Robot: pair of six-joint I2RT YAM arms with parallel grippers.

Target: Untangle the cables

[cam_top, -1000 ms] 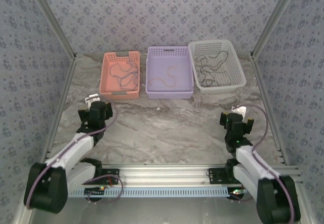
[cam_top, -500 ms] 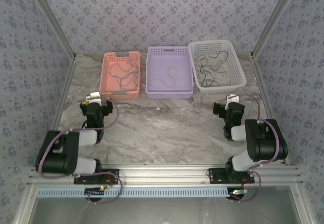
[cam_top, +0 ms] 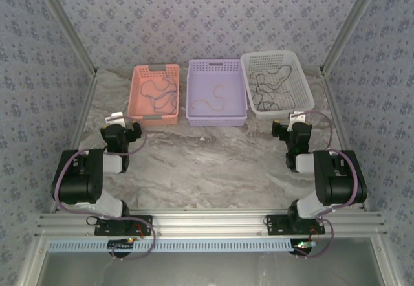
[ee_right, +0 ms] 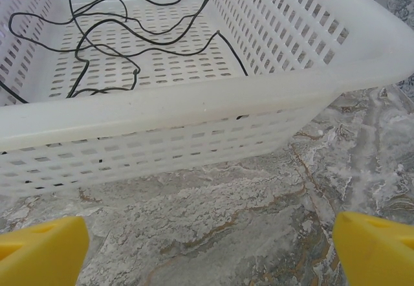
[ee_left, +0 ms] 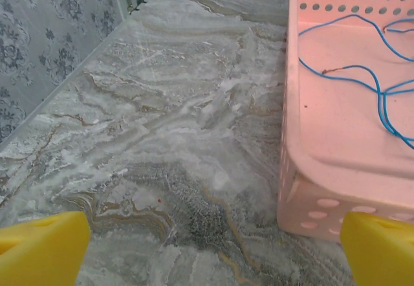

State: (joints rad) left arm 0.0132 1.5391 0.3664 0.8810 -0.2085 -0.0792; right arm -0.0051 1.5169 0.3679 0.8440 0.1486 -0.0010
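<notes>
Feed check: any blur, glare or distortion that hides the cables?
Top external: even, diffuse light with no harsh glare; the black cable reads as a thin, faint line. Left wrist: blue cable and pink basket are sharp, the yellow left fingertips soft. Right wrist: the black cable is crisp, the white basket rim looks bowed by the wide lens, the right fingertips soft.

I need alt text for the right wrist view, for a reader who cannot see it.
A white perforated basket holding loose black cables sits on a grey marbled table. The right gripper is open and holds nothing, its yellow fingertips at the bottom corners.
</notes>
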